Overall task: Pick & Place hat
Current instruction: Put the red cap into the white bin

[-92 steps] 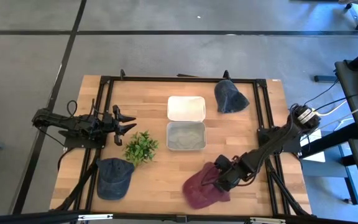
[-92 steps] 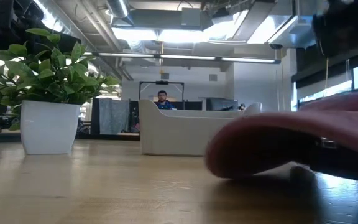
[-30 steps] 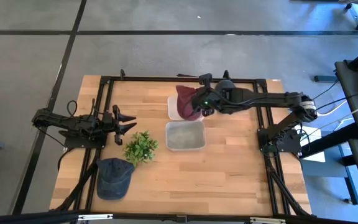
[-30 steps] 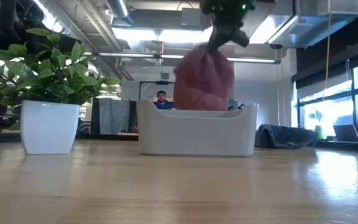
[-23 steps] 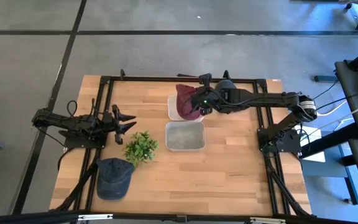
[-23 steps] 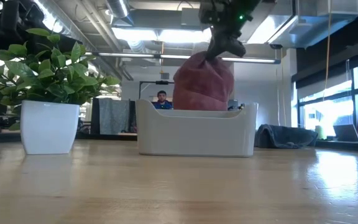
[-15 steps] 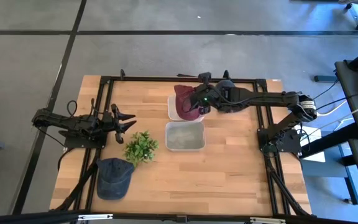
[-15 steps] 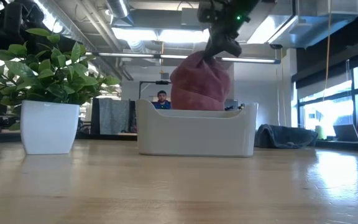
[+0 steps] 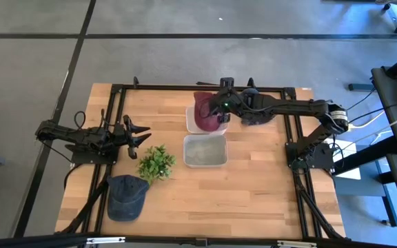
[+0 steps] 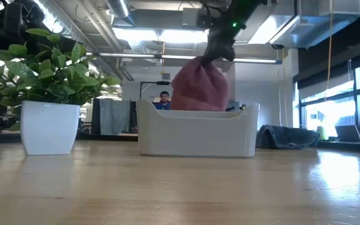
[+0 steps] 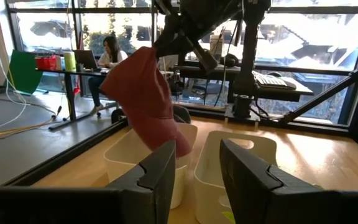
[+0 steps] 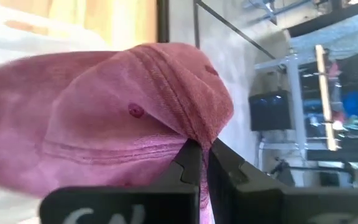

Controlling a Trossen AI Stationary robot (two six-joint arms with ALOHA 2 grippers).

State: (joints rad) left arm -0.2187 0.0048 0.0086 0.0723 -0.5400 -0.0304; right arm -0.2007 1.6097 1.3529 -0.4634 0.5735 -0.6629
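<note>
A dark red hat (image 9: 203, 114) hangs over the far white bin (image 9: 193, 128), held by my right gripper (image 9: 220, 110), which is shut on it. The low view shows the red hat (image 10: 199, 87) under my right gripper (image 10: 219, 51); its lower end is hidden behind the near bin's wall (image 10: 197, 131). My left gripper (image 9: 142, 136) waits open at the table's left side. A blue cap (image 9: 126, 196) lies flat on the table near the left near corner. Another dark hat (image 9: 259, 111) lies by the far edge, partly under my right arm. My right gripper pinches a gathered fold of the red hat's cloth (image 12: 188, 134) between its two fingers (image 12: 190, 163). The fingers come from above, slanting down from the table's right. The hat (image 11: 145, 99) hangs below them, its lower end (image 11: 180, 148) down at the far bin's rim.
A grey bin (image 9: 206, 151) sits just nearer than the white one. A potted plant (image 9: 157, 163) stands between my left gripper and the blue cap. Black frame rails (image 9: 116, 103) run along the table's far, left and right sides. Bare wood lies at the near right.
My right gripper has moved up and toward the table's far edge and slightly left, staying shut. The red hat has risen with it, and its lower end now sits behind the bin wall in the low view.
</note>
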